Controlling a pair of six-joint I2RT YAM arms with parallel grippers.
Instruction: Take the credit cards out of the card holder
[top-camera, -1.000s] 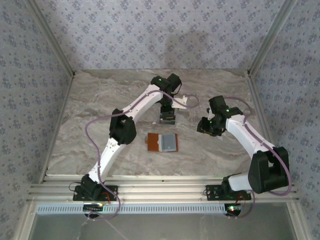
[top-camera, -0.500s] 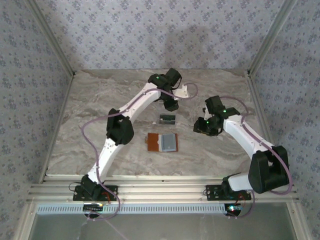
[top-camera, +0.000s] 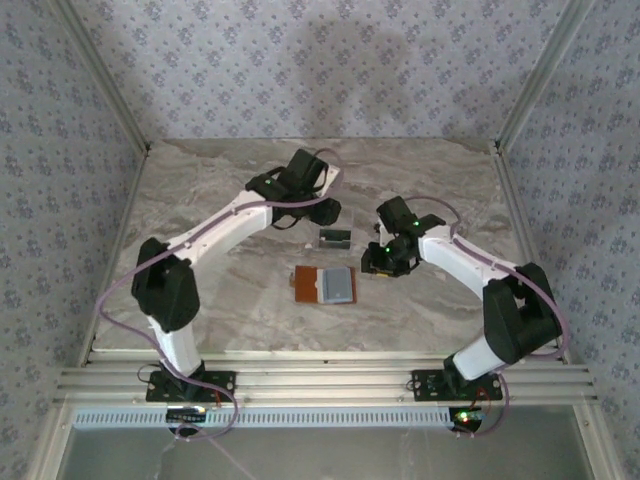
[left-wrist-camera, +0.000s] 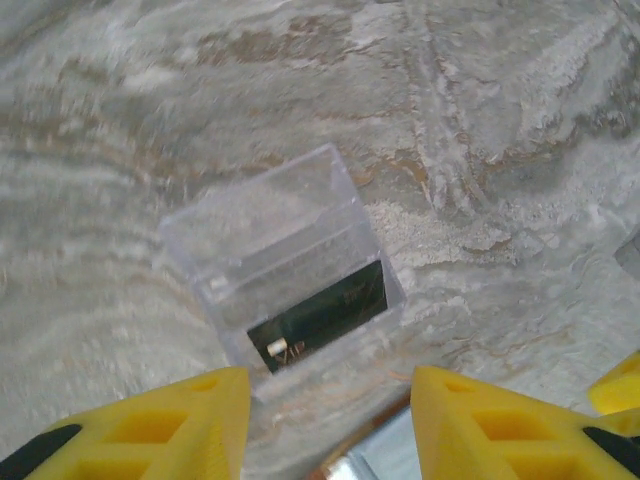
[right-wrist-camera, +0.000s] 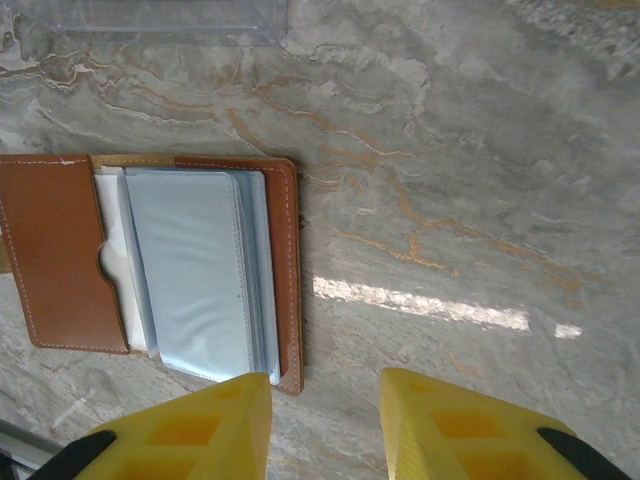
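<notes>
With one dark card (left-wrist-camera: 320, 315) lying in the clear box (left-wrist-camera: 270, 220) below the open, empty left gripper (left-wrist-camera: 330, 425), the right gripper (right-wrist-camera: 325, 425), also open and empty, is hovering by the spread card holder (right-wrist-camera: 60, 260), probably needing next to pinch out the whitish card (right-wrist-camera: 108, 240).

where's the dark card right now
Top view: the dark card lies mid-table inside the clear plastic case, just beyond the card holder.
</notes>
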